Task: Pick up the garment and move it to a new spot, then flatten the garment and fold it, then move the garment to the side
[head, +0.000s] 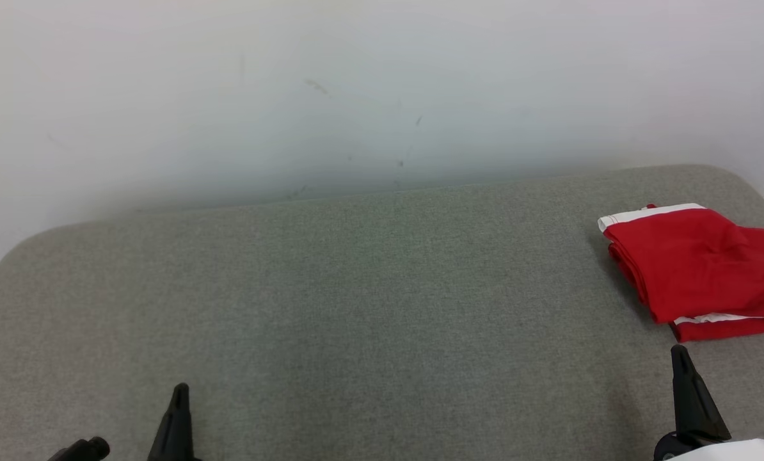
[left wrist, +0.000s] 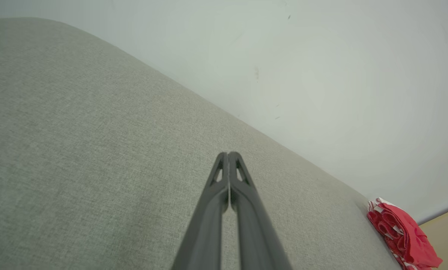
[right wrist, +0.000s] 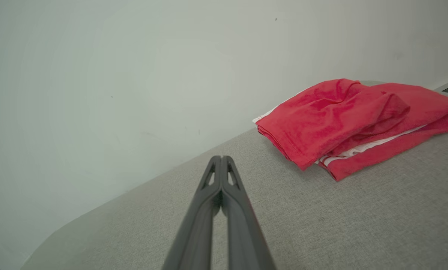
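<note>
At the lower left of the head view, the left gripper [head: 180, 392] shows over the grey fabric table [head: 369, 288], its fingers pressed together on nothing. At the lower right, the right gripper [head: 679, 353] is likewise closed and empty. Just above it, at the right edge, the folded red garment [head: 702, 269] with white trim lies on the table, apart from both grippers.

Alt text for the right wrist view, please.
A folded red garment with white trim lies on a grey fabric table beside a pale wall. The right claw, shut and empty, is apart from it, bottom centre in view.
</note>
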Robot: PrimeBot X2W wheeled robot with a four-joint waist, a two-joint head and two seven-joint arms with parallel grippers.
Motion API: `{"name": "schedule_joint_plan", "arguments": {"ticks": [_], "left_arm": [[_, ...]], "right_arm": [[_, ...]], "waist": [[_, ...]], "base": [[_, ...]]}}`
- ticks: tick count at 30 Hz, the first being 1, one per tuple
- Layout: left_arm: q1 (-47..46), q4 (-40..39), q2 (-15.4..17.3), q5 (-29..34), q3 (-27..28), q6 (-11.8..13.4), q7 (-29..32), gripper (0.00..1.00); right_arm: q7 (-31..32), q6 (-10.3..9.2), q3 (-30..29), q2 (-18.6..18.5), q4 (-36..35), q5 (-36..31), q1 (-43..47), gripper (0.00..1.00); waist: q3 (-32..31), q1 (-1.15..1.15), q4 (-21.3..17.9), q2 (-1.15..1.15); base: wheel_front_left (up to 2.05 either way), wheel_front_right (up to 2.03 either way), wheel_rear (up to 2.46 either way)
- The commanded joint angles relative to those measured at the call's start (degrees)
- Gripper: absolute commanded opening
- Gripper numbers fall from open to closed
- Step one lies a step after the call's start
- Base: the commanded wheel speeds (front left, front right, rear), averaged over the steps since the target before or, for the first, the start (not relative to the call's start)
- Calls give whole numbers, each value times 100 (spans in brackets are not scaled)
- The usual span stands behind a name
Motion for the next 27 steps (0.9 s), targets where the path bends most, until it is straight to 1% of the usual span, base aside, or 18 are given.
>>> {"name": "schedule_joint_plan", "arguments": {"ticks": [1, 14, 27], "left_arm": [[-142, -90, 38, -224, 35, -13, 41, 0], [-239, -84, 47, -1276, 89, -22, 331, 0], [-323, -75, 54, -2180, 135, -30, 586, 0]], "right_arm": [[45, -2, -61, -18, -63, 202, -165, 0], [324, -3, -210, 24, -27, 1158, -208, 0], [575, -5, -344, 64, 8, 1992, -255, 0]], "waist": [[1, 0, 7, 0], [13, 0, 83, 0], [25, 0, 160, 0]], "base": [[0, 0, 0], [0, 0, 0], [0, 0, 0]]}}
